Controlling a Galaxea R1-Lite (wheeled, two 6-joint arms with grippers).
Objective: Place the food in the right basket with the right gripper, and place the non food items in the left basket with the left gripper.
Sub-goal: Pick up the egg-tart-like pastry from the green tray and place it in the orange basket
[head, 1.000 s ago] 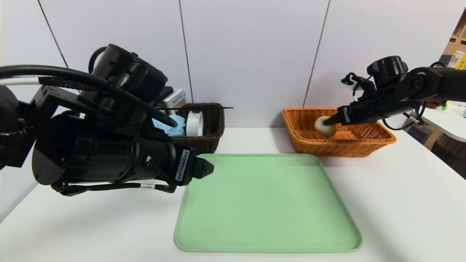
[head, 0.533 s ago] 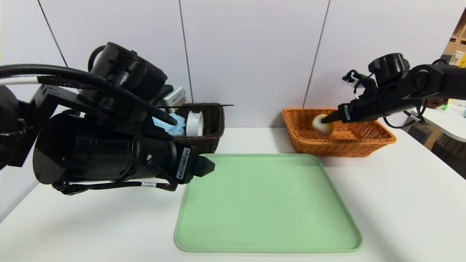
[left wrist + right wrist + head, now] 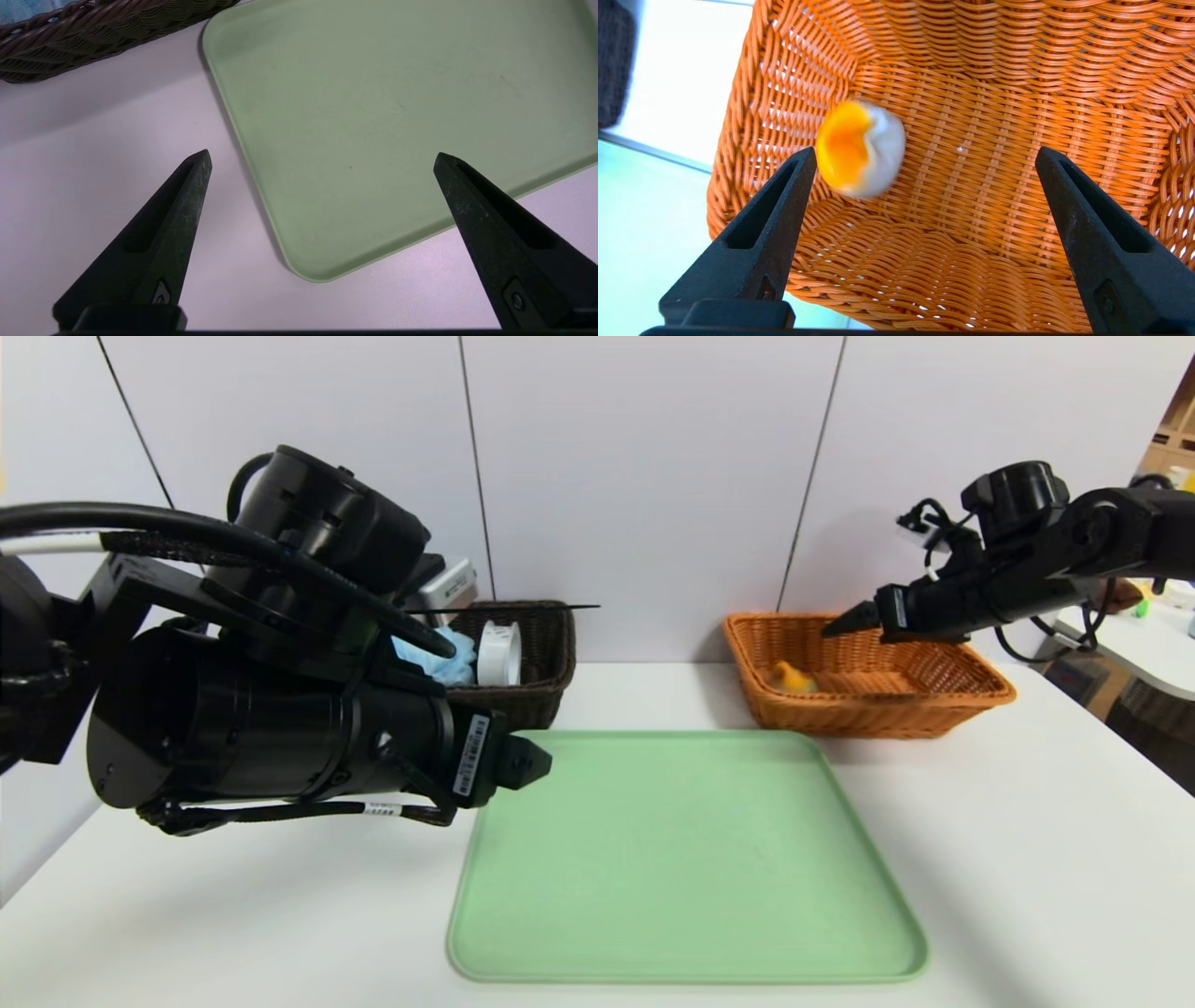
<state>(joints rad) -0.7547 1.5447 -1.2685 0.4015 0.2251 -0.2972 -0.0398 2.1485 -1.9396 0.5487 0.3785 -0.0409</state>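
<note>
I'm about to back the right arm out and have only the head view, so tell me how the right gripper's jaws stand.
Observer: The right gripper is open, its jaws wide apart, with nothing between the fingertips.

Operator: Describe the side of the food item that I can't make out.

Observer: The yellow and white item shows a rounded white part beside its orange-yellow one, on the woven floor of the orange basket.

Operator: Now the left gripper's jaws.

Observer: The left gripper is open too, above the near left corner of the green tray.
</note>
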